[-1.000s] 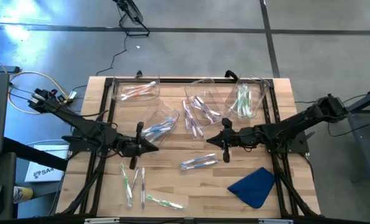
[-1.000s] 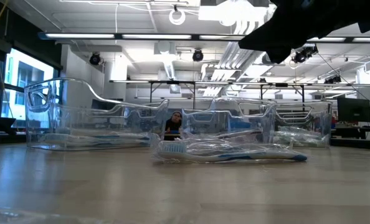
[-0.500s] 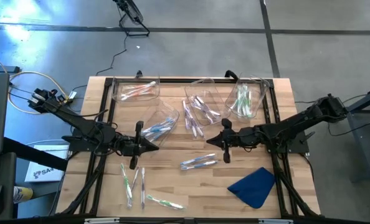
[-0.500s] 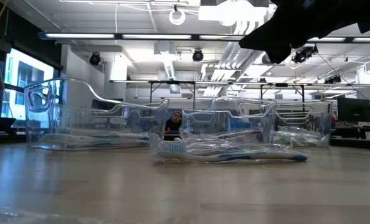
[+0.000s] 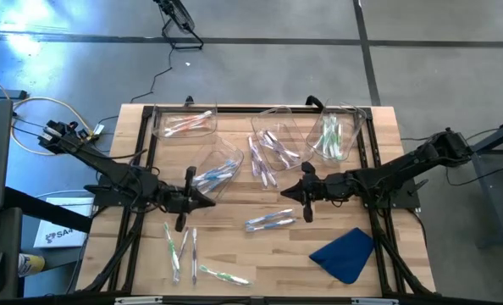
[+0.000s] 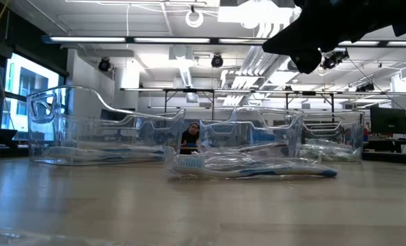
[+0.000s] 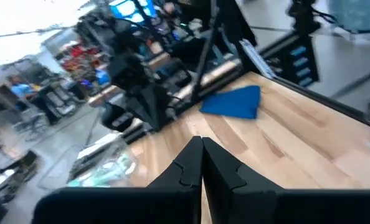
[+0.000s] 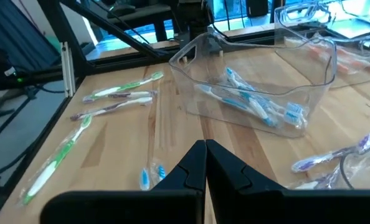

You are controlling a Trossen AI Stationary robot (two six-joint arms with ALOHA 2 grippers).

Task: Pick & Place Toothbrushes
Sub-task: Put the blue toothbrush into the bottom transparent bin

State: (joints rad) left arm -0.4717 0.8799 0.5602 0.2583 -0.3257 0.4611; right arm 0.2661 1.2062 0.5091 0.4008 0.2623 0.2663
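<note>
Toothbrushes lie in several groups on the wooden worktop (image 5: pixel 234 254). Between the two end effectors, just in front of the right end effector (image 5: pixel 287 194) and nearer the front edge, a wrapped blue pair (image 5: pixel 269 221) rests flat; in the low view it is the nearest thing (image 6: pixel 251 166). In front of the left end effector (image 5: pixel 209 200) three green and purple brushes (image 5: pixel 182 244) lie loose, with one more green one (image 5: pixel 223 275) nearer the edge. Both end effectors hover above the wood with fingers pressed together, holding nothing; the left one's closed tips (image 7: pixel 202 163) and the right one's (image 8: pixel 205 165) show in the wrist views.

Four clear bins stand toward the back: one with pink brushes (image 5: pixel 185 124), one with blue brushes (image 5: pixel 218 172) just beyond the left end effector, one with purple brushes (image 5: pixel 277 144), and one with green brushes (image 5: pixel 332 135). Some purple brushes (image 5: pixel 260 166) lie beside the purple bin. One blue cloth (image 5: pixel 345 253) sits at the right front corner.
</note>
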